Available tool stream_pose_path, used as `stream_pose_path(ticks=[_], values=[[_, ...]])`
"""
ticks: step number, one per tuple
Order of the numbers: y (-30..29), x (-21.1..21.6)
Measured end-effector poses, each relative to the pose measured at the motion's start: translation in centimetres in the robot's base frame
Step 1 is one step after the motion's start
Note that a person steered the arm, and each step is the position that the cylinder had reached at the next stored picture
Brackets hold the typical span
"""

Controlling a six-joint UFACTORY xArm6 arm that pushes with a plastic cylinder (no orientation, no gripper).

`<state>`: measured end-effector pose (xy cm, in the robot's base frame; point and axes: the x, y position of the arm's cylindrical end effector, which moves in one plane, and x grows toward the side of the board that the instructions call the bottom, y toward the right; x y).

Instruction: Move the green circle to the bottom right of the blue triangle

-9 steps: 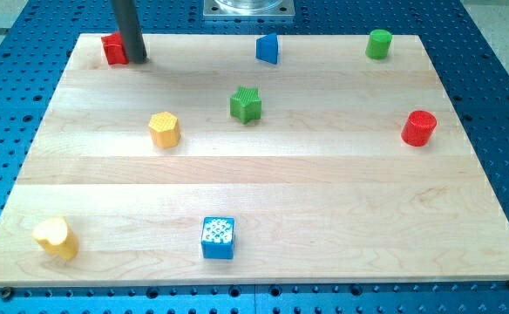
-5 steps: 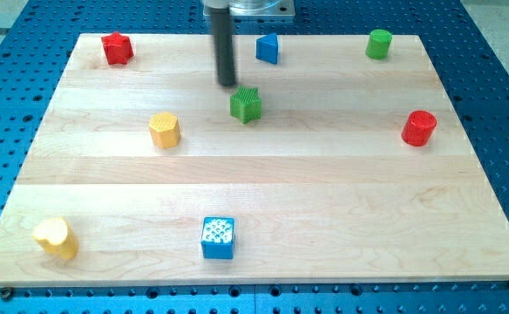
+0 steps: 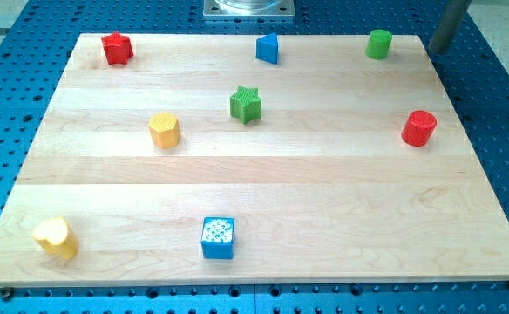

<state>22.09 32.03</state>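
Note:
The green circle [image 3: 378, 44] stands near the board's top right corner. The blue triangle [image 3: 268, 48] stands at the top edge, left of it, about a third of the board's width away. My tip [image 3: 438, 48] is at the view's top right, just off the board's right edge, to the right of the green circle and apart from it.
A green star [image 3: 246, 104] lies below the blue triangle. A red star-like block [image 3: 115, 48] is at the top left, a red cylinder [image 3: 418, 128] at the right, a yellow hexagon [image 3: 164, 130] left of centre, a yellow heart [image 3: 56, 237] bottom left, a blue cube [image 3: 218, 237] at the bottom.
My tip has swept from the red block at top left, past the green star, to the top right beyond the green circle. No block has moved.

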Motion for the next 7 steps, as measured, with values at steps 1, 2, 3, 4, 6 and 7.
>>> stream_pose_path(ticks=[1,2,3,4,6,7], values=[[-2.2,-2.3],[-6.0,-2.9],[-6.5,-2.9],[-14.0,4.6],[-18.5,19.4],[-16.1,26.0]])
